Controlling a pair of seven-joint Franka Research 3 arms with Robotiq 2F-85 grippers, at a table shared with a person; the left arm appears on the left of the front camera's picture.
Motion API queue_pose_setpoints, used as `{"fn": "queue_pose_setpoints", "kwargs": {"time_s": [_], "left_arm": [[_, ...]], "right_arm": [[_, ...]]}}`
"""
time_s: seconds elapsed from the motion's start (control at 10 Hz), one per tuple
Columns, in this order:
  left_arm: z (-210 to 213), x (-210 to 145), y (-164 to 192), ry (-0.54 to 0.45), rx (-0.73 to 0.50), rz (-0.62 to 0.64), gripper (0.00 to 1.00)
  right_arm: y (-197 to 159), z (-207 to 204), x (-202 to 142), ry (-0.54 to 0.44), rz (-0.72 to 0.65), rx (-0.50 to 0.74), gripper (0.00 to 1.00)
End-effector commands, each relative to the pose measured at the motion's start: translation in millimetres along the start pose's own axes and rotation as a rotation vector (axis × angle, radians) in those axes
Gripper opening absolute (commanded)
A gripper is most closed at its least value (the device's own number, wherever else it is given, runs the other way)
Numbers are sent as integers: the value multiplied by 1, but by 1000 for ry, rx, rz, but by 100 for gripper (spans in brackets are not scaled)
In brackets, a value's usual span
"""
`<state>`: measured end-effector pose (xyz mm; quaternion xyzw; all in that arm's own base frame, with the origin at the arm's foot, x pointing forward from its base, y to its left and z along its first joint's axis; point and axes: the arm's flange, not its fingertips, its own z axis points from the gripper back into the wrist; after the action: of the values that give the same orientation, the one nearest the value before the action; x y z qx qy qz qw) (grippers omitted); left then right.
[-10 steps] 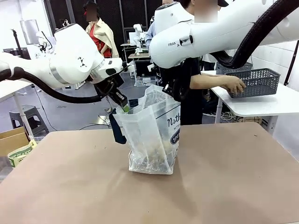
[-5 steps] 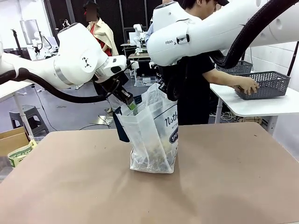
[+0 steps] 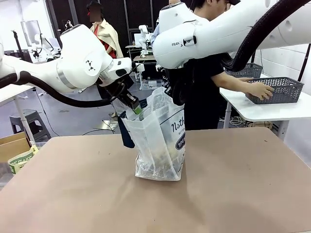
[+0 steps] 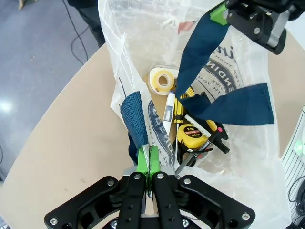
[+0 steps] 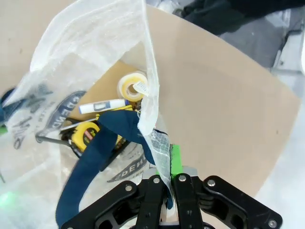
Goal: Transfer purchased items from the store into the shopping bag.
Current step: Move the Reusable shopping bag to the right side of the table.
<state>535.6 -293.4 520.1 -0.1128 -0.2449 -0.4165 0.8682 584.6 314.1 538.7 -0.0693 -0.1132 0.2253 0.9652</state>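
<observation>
Brown matte table top lies below the left gripper and spreads out to every side of it. Smooth grey floor runs behind and to the left of that gripper, with a pale glare patch in the left wrist view. A grey stool stands on the floor well to its left. A cardboard box sits lower left, by the table's edge. A white side table stands well to the right of the right gripper, apart from the brown table. Dark back wall above and behind both grippers; white wall far right. Light is even and bright.
</observation>
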Motion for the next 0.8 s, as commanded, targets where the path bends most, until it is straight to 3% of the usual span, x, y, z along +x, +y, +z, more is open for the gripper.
{"fn": "queue_pose_setpoints", "kwargs": {"time_s": [0.0, 0.7], "left_arm": [[0, 11, -10, -26, -22, 21, 0], [-4, 29, -34, -71, -80, 102, 0]], "right_arm": [[6, 2, 16, 8, -142, 60, 0], [7, -7, 37, -39, -324, 138, 0]]}}
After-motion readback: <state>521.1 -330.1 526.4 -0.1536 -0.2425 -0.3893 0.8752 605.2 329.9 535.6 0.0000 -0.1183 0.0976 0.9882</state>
